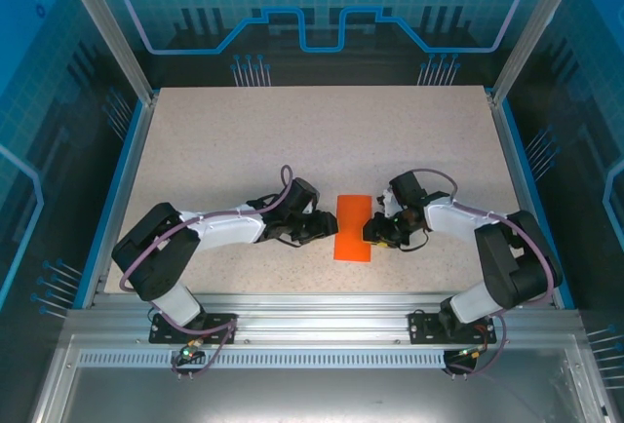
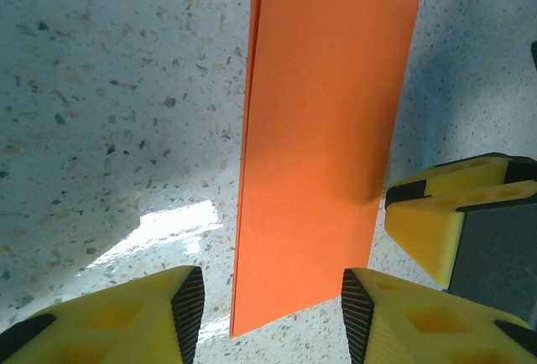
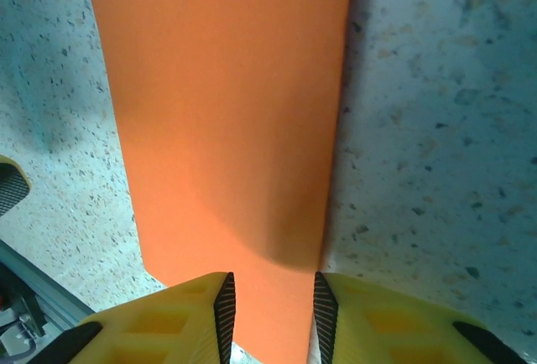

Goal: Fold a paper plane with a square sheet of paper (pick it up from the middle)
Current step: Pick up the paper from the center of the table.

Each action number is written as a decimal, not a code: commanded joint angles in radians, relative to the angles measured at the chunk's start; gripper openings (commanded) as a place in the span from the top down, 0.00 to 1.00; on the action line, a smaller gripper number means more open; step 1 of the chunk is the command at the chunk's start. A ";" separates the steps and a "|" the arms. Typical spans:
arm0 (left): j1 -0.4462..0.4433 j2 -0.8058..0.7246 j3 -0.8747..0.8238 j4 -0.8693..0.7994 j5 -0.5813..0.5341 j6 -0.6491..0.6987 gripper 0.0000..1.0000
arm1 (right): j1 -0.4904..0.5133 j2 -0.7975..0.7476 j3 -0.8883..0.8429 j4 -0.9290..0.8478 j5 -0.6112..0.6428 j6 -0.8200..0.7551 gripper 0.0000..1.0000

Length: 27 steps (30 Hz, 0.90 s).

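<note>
Your thin orange folded paper rectangle point(image 1: 353, 227) lies flat on the speckled bench point(image 1: 292, 140), centre frame. Your left fingers point(image 2: 126, 318) straddle its edge half-wide and your right fingers point(image 3: 168, 318) stand narrower, neither pinching. If you close unevenly, the layers may slide and skew the crease.

Fixed overhead camera at near edge, looking down on table point(image 1: 292, 131), wrist cameras close over shared orange paper point(image 2: 327, 129)
</note>
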 commanded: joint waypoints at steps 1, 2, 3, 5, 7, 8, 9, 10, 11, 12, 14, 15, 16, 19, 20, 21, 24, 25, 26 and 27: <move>-0.006 0.003 -0.014 -0.008 0.016 -0.009 0.49 | 0.017 0.023 0.002 0.028 -0.036 0.015 0.67; -0.005 0.003 -0.012 -0.010 0.014 -0.007 0.50 | 0.017 0.031 0.005 0.027 -0.034 0.015 0.65; -0.006 0.003 -0.011 -0.012 0.013 -0.007 0.50 | 0.017 0.037 0.006 0.027 -0.031 0.015 0.64; -0.005 0.002 -0.005 -0.019 0.010 -0.005 0.49 | 0.017 0.048 0.007 0.029 -0.023 0.017 0.64; -0.006 0.002 0.002 -0.033 0.005 0.003 0.49 | 0.017 0.054 0.008 0.032 -0.028 0.017 0.64; -0.005 0.001 0.005 -0.041 0.002 0.007 0.49 | 0.016 0.050 0.012 0.018 -0.018 0.014 0.64; -0.005 0.000 0.007 -0.049 0.001 0.010 0.49 | 0.017 0.041 0.009 0.010 -0.008 0.011 0.64; -0.005 -0.003 0.009 -0.054 -0.002 0.013 0.49 | 0.016 0.022 0.004 0.006 0.004 0.009 0.63; -0.006 -0.004 0.007 -0.056 -0.004 0.014 0.50 | 0.012 0.008 -0.002 0.005 0.011 0.010 0.62; -0.006 -0.006 0.007 -0.056 -0.005 0.014 0.49 | 0.007 0.000 -0.008 0.007 0.010 0.011 0.61; -0.007 -0.003 0.007 -0.056 -0.007 0.014 0.49 | -0.007 -0.003 -0.010 0.015 0.009 0.011 0.59; -0.006 -0.002 0.008 -0.055 -0.006 0.014 0.49 | -0.013 0.004 -0.007 0.021 0.003 0.011 0.59; -0.006 0.001 0.011 -0.054 -0.003 0.014 0.50 | -0.015 0.014 -0.004 0.033 -0.012 0.011 0.59; -0.005 0.003 0.016 -0.051 0.002 0.013 0.49 | -0.017 0.043 0.004 0.049 -0.023 0.015 0.60; -0.006 0.002 0.015 -0.051 0.003 0.013 0.50 | -0.017 0.046 0.000 0.065 -0.031 0.019 0.60; -0.005 0.000 0.014 -0.051 0.003 0.013 0.49 | -0.017 0.051 -0.003 0.075 -0.037 0.023 0.60; -0.006 0.003 0.012 -0.046 0.007 0.009 0.49 | -0.016 0.069 -0.005 0.084 -0.043 0.023 0.61; -0.005 0.005 0.013 -0.044 0.009 0.008 0.49 | -0.017 0.072 -0.008 0.087 -0.043 0.026 0.62; -0.006 0.008 0.013 -0.044 0.011 0.008 0.49 | -0.018 0.071 -0.013 0.093 -0.047 0.027 0.62; -0.005 0.010 0.014 -0.043 0.014 0.006 0.49 | -0.019 0.069 -0.018 0.101 -0.053 0.029 0.63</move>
